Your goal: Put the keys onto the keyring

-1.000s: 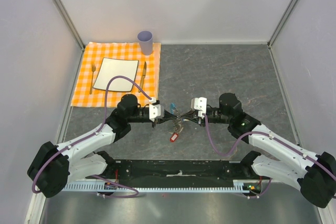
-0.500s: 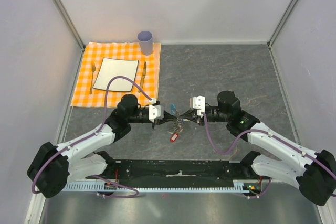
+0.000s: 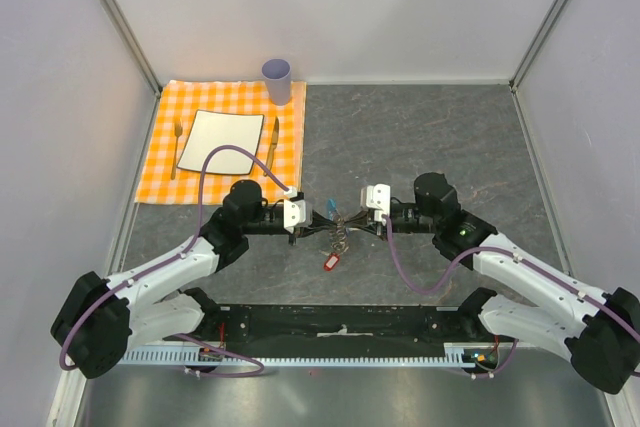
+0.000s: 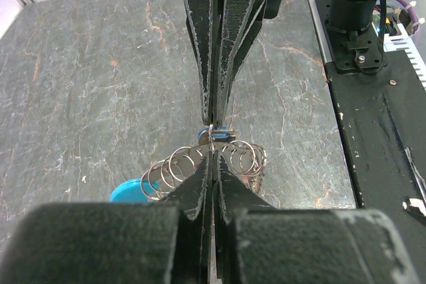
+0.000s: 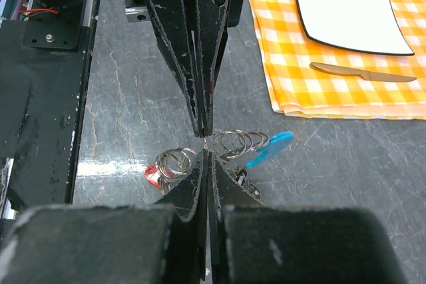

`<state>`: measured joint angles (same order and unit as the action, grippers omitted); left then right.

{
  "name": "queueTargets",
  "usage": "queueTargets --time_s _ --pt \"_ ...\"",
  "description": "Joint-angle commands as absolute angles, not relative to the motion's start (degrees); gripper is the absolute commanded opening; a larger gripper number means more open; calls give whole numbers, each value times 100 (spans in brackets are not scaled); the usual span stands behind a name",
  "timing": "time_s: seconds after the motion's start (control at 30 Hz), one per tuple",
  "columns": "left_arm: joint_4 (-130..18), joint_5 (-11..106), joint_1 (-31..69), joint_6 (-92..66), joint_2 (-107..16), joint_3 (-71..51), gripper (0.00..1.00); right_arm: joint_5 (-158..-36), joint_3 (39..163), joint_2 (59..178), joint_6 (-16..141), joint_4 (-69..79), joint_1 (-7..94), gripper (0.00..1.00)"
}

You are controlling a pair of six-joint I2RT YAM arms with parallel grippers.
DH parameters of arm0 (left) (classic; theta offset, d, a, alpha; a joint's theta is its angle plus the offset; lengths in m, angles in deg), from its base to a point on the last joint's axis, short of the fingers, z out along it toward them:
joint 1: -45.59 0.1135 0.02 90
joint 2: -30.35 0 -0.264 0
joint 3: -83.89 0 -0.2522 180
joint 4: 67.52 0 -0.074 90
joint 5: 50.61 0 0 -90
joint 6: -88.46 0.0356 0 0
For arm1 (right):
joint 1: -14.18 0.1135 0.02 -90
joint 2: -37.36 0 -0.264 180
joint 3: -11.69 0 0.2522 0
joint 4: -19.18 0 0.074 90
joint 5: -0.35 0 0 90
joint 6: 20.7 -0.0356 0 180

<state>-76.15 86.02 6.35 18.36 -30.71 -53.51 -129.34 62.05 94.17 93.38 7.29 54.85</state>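
Clamping seen at both ends: keyring (image 4: 178, 164) is pinched by left gripper (image 4: 212, 161) and right gripper (image 5: 205, 156), tips meeting. Red-tagged key (image 3: 331, 262) is seen just beside it; threading cannot be confirmed.

right gripper (image 5: 206, 157) jaws pressed together, tip to tip with left gripper (image 5: 202, 128) | keyring (image 5: 234, 142) silver loops nipped where tips meet | cyan clasp (image 5: 269, 147) right | red key tag (image 5: 152, 173) left | orange checked placemat (image 5: 299, 91), white plate (image 5: 346, 11), knife (image 5: 363, 72) top right

Lab booth, white wall panels (image 3: 350, 7)
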Motion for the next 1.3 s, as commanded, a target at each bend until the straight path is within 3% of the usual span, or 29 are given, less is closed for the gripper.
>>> queueTargets --time_s 0.0,1.27 --pt "-7688 8570 665 2131 -2977 -5290 2 -12973 6464 9299 9470 683 5497 0" --pt "-7653 8843 674 2140 -2959 -5264 2 -12911 7018 9580 10095 -117 5505 0"
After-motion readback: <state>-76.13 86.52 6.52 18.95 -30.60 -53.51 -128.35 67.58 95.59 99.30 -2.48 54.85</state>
